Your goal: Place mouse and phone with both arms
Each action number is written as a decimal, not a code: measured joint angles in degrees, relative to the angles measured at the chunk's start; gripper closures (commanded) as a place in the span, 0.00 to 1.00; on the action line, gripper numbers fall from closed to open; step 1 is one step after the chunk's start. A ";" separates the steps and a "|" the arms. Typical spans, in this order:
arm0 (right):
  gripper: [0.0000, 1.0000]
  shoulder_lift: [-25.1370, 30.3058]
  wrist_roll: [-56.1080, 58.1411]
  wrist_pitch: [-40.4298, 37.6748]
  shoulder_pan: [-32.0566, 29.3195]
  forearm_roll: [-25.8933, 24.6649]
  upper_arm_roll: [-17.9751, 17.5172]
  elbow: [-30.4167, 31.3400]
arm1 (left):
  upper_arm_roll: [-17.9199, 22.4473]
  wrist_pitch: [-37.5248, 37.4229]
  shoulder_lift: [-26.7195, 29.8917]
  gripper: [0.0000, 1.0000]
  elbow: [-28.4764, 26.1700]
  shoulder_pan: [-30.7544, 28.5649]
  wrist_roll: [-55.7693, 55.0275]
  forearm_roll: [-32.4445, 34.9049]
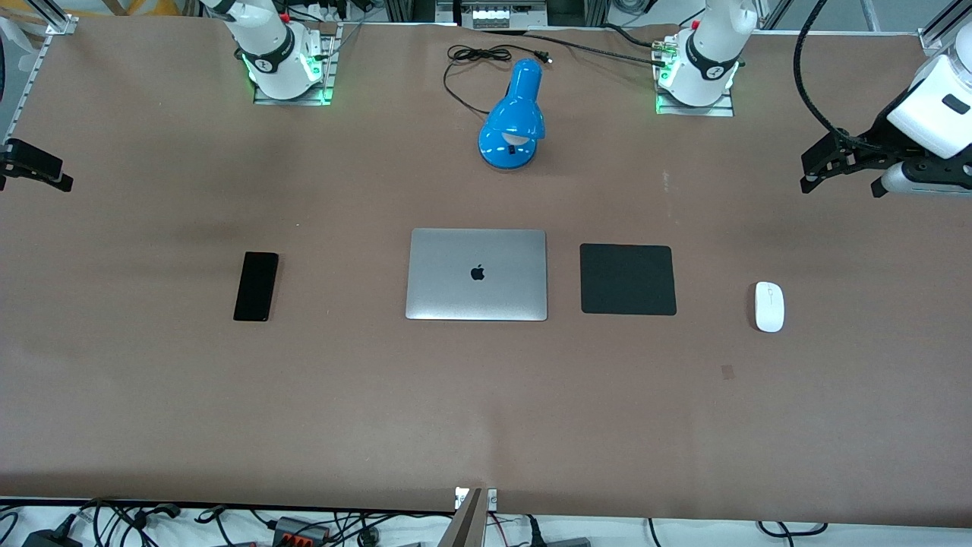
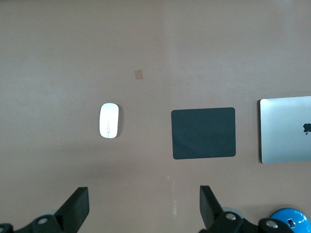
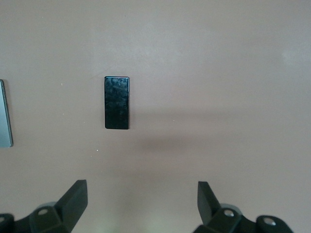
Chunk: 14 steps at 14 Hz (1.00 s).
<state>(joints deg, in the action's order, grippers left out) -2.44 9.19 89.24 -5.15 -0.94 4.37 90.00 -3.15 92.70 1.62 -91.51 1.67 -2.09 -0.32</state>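
The white mouse [image 1: 769, 306] lies on the brown table toward the left arm's end; it also shows in the left wrist view [image 2: 110, 120]. The black phone [image 1: 256, 286] lies flat toward the right arm's end and shows in the right wrist view [image 3: 117, 102]. My left gripper [image 1: 841, 184] hangs open and empty in the air over the table's end, apart from the mouse; its jaws stand wide in its wrist view [image 2: 144, 206]. My right gripper [image 1: 34, 167] is partly cut off at the other end, open and empty in its wrist view [image 3: 142, 204], apart from the phone.
A closed silver laptop [image 1: 477, 274] lies mid-table, with a black square pad [image 1: 627, 279] beside it, between laptop and mouse. A blue desk lamp [image 1: 512, 114] with a black cord stands farther from the front camera, between the arm bases. Bare brown table surrounds phone and mouse.
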 measured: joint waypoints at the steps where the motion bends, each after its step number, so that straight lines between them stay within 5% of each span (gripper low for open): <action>1: 0.00 -0.02 0.00 0.00 0.00 0.00 0.02 0.00 | 0.00 0.00 0.00 0.00 0.00 0.00 0.00 0.00; 9: 0.00 -2.09 0.21 0.00 -0.05 0.03 0.39 0.08 | 0.06 -1.15 -0.17 0.00 0.01 -0.19 0.00 0.00; 14: 0.00 -15.59 -0.35 4.61 2.87 0.93 -0.16 0.49 | 0.57 -9.30 -5.18 0.00 0.05 -0.42 -0.04 0.03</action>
<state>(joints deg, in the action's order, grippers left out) -18.03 8.84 93.85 -2.27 -0.01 4.21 90.49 -2.59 83.40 -3.56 -91.46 1.26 -2.13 -0.29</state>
